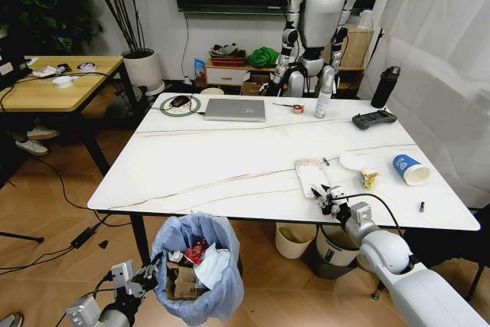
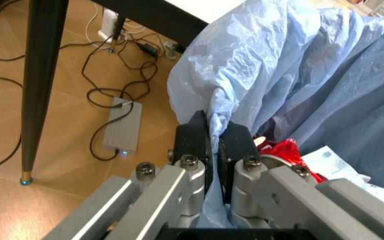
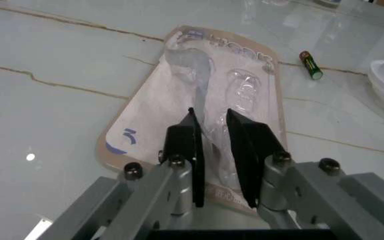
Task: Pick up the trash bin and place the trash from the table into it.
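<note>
Bin [image 1: 197, 266] rim pinched by left hand [image 2: 214, 142]; right hand [image 3: 212, 145] clamps clear blister packet [image 3: 199, 115] on surface [image 1: 230, 158], 5 o'clock edge.

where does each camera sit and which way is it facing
Head view: on the robot's head, looking forward and down over the table; both arms show at the bottom.
Left wrist view: on the left arm, looking along the left pincer, shut on the trash bin liner.
Right wrist view: on the right arm, looking down along the right pincer, closing on the clear packet.
Shared: head and left wrist views both show the bin; head and right wrist views, the packet.
</note>
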You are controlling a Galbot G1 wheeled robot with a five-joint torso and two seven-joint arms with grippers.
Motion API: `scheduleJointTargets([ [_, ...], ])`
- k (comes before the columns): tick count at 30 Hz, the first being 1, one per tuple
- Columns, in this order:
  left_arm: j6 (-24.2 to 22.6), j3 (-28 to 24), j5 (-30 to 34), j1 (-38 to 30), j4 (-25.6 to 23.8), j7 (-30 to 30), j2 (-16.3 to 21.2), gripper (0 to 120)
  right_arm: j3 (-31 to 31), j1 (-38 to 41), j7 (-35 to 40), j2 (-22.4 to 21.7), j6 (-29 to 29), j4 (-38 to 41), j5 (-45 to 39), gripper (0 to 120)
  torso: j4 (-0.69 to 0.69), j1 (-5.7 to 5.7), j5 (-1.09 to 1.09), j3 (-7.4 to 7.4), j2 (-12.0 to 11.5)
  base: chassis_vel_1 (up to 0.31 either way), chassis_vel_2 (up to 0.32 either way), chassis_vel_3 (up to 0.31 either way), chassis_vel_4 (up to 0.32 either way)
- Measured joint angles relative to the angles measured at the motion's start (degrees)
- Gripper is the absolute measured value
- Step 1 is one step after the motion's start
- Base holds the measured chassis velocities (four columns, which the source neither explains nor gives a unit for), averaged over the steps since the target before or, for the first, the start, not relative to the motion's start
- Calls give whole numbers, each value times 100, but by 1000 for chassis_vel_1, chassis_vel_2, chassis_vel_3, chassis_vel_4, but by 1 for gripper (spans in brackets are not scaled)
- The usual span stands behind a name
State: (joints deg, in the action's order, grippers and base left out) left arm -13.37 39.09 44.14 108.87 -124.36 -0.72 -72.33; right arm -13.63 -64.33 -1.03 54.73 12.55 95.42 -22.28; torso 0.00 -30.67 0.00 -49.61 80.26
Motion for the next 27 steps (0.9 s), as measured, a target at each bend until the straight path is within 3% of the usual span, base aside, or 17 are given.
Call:
scheduleJointTargets([
  [5,0,2,4,-3,-2,-2,2,0,-5,14,1,26,-21,2,-12,0,0,0,1,0,0,0,0,0,0],
  [11,-3,-8,7,-12,-2,-6,3,0,-84,-53,-28,-2,-78,316,-252,0,0,0,0,0,0,0,0,0,0],
  [18,-5,-14,7,3,-8,-9,-35,0,-176,-91,-414,-147,-492,1102,-1327,0,0,0,1,0,0,0,0,0,0],
  [21,-5,-3,-1,75,-50,-8,-72,0,21,-313,-905,-426,-821,1965,-2292,0,1,0,0,0,0,0,0,0,0],
  [27,-5,111,37,126,-149,-9,-71,0,536,-656,-1332,-789,-1149,2867,-2694,0,-1,0,-1,1,0,0,0,0,0],
])
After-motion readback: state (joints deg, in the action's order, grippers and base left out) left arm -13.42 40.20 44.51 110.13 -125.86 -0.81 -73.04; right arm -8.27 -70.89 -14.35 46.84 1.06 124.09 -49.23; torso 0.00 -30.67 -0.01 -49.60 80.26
